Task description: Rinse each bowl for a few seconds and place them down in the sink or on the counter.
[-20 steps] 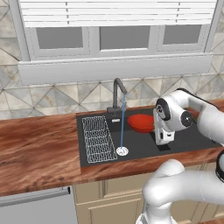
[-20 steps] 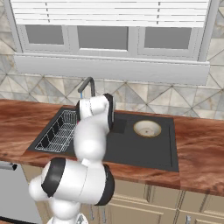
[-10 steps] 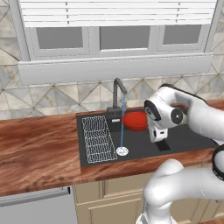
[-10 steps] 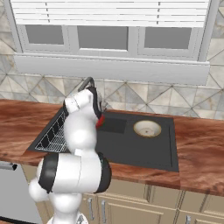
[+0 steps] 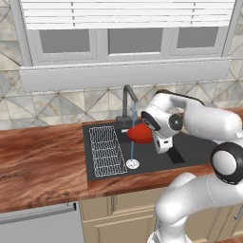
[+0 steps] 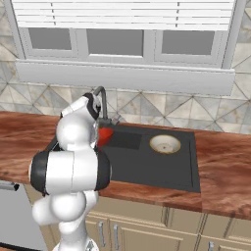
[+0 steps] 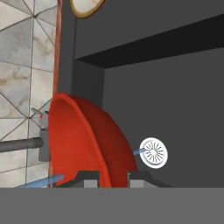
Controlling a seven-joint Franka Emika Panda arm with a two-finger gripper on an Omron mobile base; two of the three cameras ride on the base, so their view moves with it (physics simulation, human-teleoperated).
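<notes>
Left base view, left to right: reddish wood counter (image 5: pixel 42 161), then black sink (image 5: pixel 194 152) with white wire rack (image 5: pixel 107 151) at its left end, silver drain (image 5: pixel 132 164) just right of the rack. Dark faucet (image 5: pixel 127 102) at the back edge, thin blue water stream (image 5: pixel 132 133) falling to the drain. Red bowl (image 5: pixel 140 134) held above the basin, tipped on edge, touching or just right of the stream. Gripper (image 5: pixel 153 135) at the bowl's right side, wrist and white arm further right.

Hand view: fingers (image 7: pixel 90 177) narrow, clamped on the red bowl (image 7: pixel 83 140) rim, one tip each side of the wall. Bowl fills the space directly above the fingertips, standing edge-up. Faucet spout (image 7: pixel 19 144) left of the fingers, behind the bowl. Stream (image 7: pixel 39 180) passing low at left, reappearing right of the bowl toward the drain (image 7: pixel 154 152), which sits just right of the fingers. Beige bowl (image 7: pixel 86 6) far beyond the fingers, at the top edge, partly cut off.

Right base view: red bowl (image 6: pixel 104 136) peeking out right of the arm, under the faucet (image 6: pixel 101 98). Beige bowl (image 6: pixel 164 144) well to the right, sitting in the sink (image 6: pixel 162 171), apart from the gripper.
</notes>
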